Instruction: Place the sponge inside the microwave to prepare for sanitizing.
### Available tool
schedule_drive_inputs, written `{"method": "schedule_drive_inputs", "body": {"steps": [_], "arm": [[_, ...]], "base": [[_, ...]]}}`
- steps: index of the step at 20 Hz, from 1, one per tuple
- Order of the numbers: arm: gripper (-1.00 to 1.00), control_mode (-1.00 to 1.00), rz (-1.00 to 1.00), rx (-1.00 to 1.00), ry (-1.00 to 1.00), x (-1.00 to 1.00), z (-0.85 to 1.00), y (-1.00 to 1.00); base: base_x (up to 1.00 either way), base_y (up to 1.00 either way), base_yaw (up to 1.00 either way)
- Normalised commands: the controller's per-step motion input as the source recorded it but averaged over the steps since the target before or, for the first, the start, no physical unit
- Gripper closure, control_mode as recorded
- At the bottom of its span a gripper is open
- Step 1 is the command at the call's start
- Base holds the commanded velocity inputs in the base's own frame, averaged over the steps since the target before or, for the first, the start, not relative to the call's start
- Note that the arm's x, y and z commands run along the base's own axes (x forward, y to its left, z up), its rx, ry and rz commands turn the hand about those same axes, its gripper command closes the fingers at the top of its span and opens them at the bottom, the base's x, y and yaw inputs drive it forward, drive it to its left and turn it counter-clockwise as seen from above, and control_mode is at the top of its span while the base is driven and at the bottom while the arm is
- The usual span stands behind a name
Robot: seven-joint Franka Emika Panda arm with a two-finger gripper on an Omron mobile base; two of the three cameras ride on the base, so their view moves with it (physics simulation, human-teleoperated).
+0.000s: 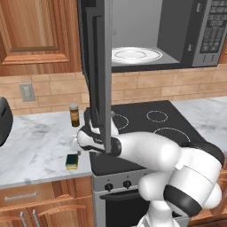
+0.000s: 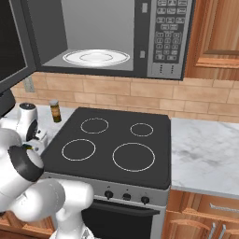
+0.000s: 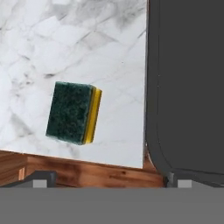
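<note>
Nearest, the white arm's dark 2-finger gripper (image 3: 109,178) hangs spread wide over the small yellow sponge with a dark green scrub top (image 3: 73,113), resting on the marble counter (image 3: 52,39) beside the black stovetop (image 3: 192,78), seemingly lining up a grab. Beyond, the grey steel-framed microwave (image 1: 177,40) stands open, ready to receive it.

No lettering can be read anywhere. The microwave (image 2: 112,37) carries a button keypad (image 2: 166,23) on its right side (rows of small pale marks, too blurred to make out), and the spice jar (image 1: 74,115) has no legible label.
</note>
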Motion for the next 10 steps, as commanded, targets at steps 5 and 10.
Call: {"method": "schedule_drive_inputs", "body": {"steps": [5,10], "arm": [[-1.00,-1.00,0.00,0.00,0.00,0.15,-0.14,0.27],[-1.00,-1.00,0.00,0.00,0.00,0.14,0.00,0.29]], "base": [[0.00,0.00,0.00],[0.00,0.00,0.00]]}}
